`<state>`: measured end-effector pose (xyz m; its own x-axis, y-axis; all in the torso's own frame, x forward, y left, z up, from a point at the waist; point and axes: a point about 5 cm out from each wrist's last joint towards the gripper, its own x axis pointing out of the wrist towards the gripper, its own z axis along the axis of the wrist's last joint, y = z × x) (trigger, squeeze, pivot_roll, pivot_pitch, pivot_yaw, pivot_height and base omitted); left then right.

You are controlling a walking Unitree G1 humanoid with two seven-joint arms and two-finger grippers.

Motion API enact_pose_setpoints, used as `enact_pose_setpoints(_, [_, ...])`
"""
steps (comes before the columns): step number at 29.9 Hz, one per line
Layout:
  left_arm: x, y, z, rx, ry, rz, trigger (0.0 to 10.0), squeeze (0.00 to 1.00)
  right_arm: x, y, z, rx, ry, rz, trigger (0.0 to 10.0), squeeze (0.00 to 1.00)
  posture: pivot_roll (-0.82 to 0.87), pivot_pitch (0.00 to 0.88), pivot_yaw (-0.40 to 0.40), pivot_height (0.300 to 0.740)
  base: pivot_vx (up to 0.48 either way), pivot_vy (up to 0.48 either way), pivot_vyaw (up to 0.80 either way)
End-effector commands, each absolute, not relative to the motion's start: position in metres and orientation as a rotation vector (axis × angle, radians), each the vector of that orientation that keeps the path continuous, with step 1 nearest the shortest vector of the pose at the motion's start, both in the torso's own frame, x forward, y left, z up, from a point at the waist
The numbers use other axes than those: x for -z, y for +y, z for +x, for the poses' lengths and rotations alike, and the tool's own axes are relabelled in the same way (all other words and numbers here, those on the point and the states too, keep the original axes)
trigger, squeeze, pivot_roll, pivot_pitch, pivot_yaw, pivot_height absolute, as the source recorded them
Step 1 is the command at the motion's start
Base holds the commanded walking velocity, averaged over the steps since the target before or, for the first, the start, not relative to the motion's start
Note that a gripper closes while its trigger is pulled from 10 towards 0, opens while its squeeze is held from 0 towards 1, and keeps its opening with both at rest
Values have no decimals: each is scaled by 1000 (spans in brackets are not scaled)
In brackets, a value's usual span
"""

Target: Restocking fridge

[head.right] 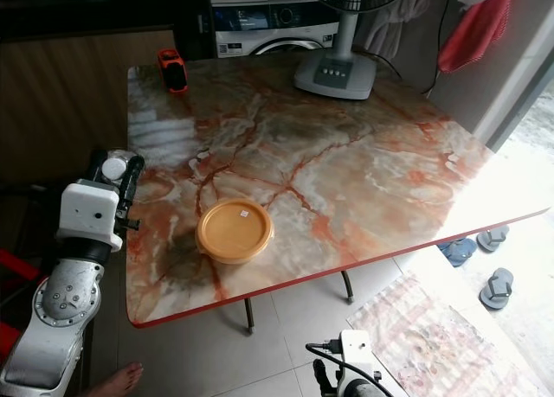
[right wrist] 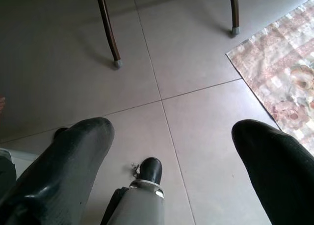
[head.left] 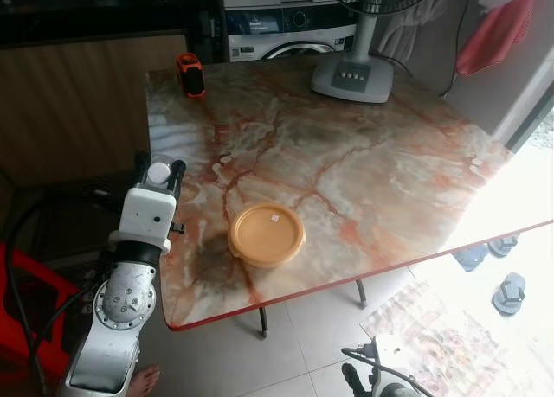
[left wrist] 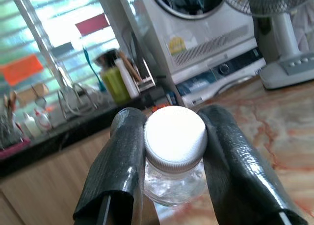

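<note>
Home kitchen: washing machine (head.left: pixel 290 23), table (head.left: pixel 389 172).

Marble-patterned table (head.left: pixel 363 181) with red edging. Carried an orange lidded container (head.left: pixel 266 233) near the front edge, a fan base (head.left: pixel 353 75) at the far edge, an orange-black gadget (head.left: pixel 190 73) at the far left corner.

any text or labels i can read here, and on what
None reads clearly.
Washer: yellow sticker and panel markings, too blurred.
Orange container lid: small white label, too small.
Fan base: buttons, no legible marks.
Bottle in the left gripper: plain white cap, no text.
</note>
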<state>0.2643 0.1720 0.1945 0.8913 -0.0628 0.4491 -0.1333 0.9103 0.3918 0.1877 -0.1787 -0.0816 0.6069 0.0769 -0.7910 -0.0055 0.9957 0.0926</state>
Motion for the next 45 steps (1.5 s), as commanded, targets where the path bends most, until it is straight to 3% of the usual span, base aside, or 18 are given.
enact_pose_setpoints(1, [-202,172,265,-51,-520,426,10000,0,83,-179,185,-33,925,90,10000,0,128,35,-62,740,0,0,0])
enact_pose_setpoints(10, [-204,168,268,-43,-551,402,10000,0,85,-178,183,-8,936,112,10000,0,133,29,-64,740,0,0,0])
enact_pose_setpoints(39, [-208,162,275,3,-552,395,10000,0,85,-179,183,-7,942,109,10000,0,134,0,-56,740,0,0,-800])
enact_pose_setpoints(45, [-210,161,275,7,-561,378,10000,0,85,-179,182,-8,945,107,10000,0,135,0,-58,740,0,-349,-800])
